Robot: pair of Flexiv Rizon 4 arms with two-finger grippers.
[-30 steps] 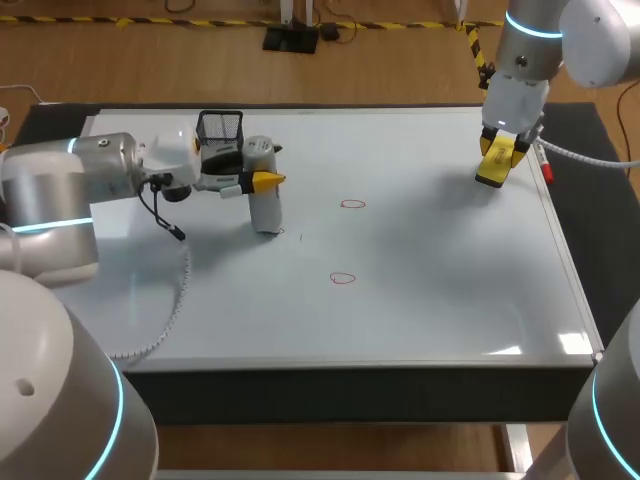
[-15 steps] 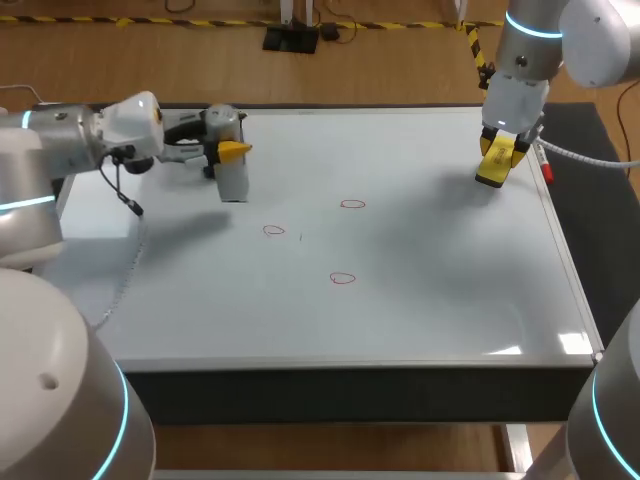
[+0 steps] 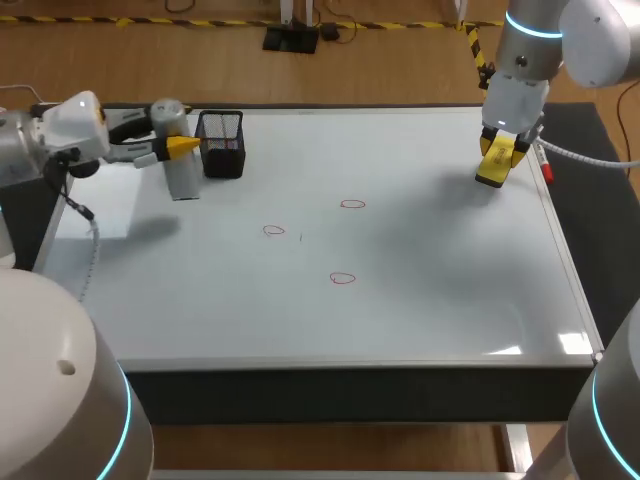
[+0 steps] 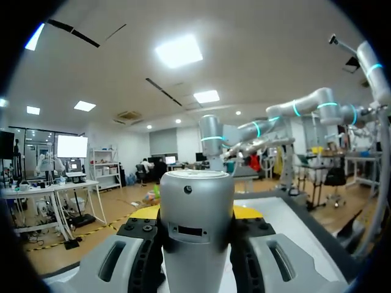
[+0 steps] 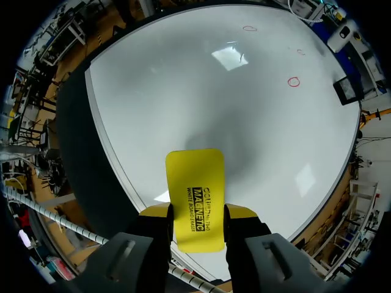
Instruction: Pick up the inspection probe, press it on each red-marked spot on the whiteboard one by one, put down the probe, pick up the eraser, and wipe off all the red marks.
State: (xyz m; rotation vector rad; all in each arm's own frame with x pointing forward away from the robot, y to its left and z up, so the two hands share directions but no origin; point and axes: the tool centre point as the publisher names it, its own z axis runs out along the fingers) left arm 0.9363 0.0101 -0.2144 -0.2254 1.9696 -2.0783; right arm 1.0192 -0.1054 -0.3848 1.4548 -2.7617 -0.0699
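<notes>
so the left end effector [image 3: 176, 146] grips the inspection probe [image 3: 182, 178] upper left beside the mesh pen holder [image 3: 221, 146], right end effector [image 3: 500, 149] clamps the yellow eraser [image 3: 491, 173] upper right

The whiteboard [image 3: 420, 300] tabletop bears three red marks [image 3: 343, 278] and a black mesh basket [image 3: 221, 145].

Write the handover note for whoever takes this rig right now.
Left gripper: shut on the probe, held upright beside the mesh holder at the whiteboard's far left.
Right gripper: shut on the yellow eraser, near the far right edge.
Done: both tools are in hand.
Left: put the probe down, then wipe the three red marks. Whether they were pressed cannot be told.
</notes>
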